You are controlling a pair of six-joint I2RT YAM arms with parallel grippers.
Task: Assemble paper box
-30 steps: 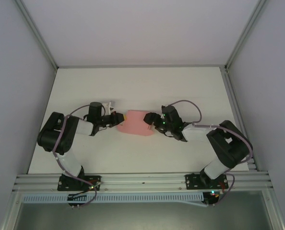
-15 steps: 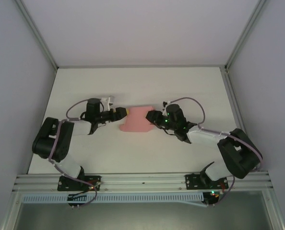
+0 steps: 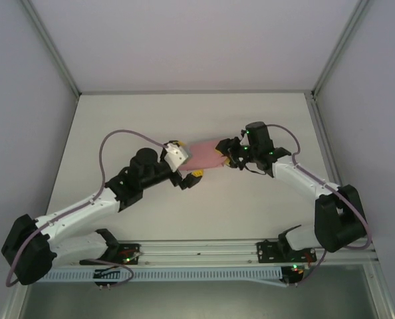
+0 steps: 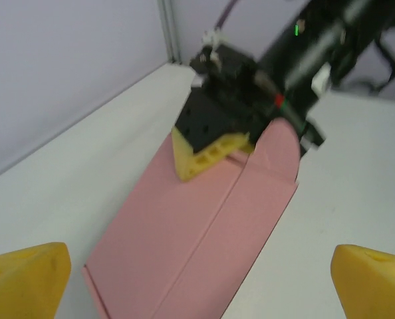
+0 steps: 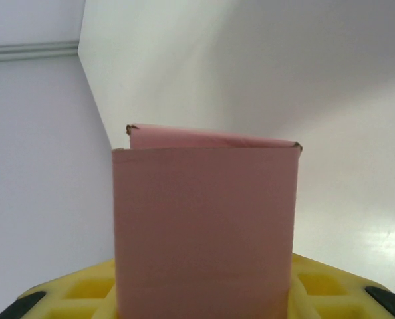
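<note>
Looking from top: flat pink thin-card paper box (image 3: pixel 203 155) mid-way across white table (image 3: pixel 118 119), between both pincers. Right gripper (image 3: pixel 223 149) clamps its right end. Left gripper (image 3: pixel 184 159) spread wide at its left end.

Left wrist: yellow fingertips (image 4: pixel 24 279) far apart, creased card ahead.

Right wrist: card against yellow pad (image 5: pixel 304 286).

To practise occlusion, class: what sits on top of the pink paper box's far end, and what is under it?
On the paper box sits a yellow finger of the right pincer. Whatever lies under that end is covered by the card.
</note>
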